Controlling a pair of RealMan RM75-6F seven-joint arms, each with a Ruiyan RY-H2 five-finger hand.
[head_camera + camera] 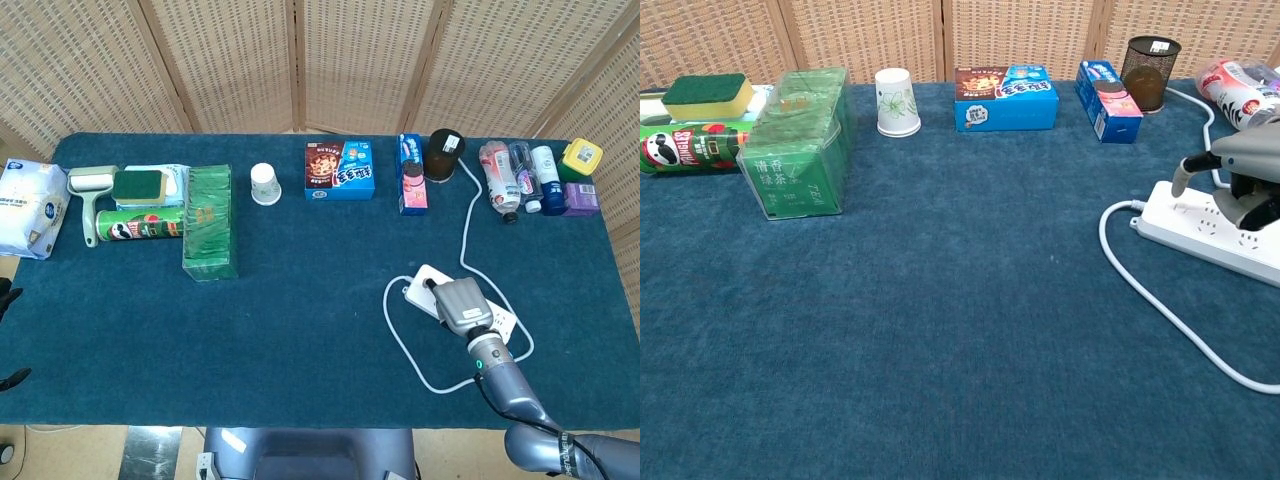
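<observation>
Head view: our right hand (pixel 461 305) sits palm-down over the white multi-socket power strip (pixel 428 284) on the blue-carpeted desk (pixel 300 330), covering most of it, apparently so the fingers can work at the sockets; its white cable (pixel 400 335) loops round and runs up to the dark mesh pen cup (pixel 444 152). All but one dark finger are hidden under the palm from here. Only dark tips of our left hand (pixel 6 300) show at the desk's left edge, well apart from everything; we cannot tell how its fingers lie. Chest view: the right hand (pixel 1240 175) hangs just above the strip's (pixel 1200 215) near end, fingers (pixel 1185 172) curved down and apart, one tip touching or nearly touching the strip, holding nothing. Green tea box (pixel 798 145) and white paper cup (pixel 897 102) stand far left, untouched.
</observation>
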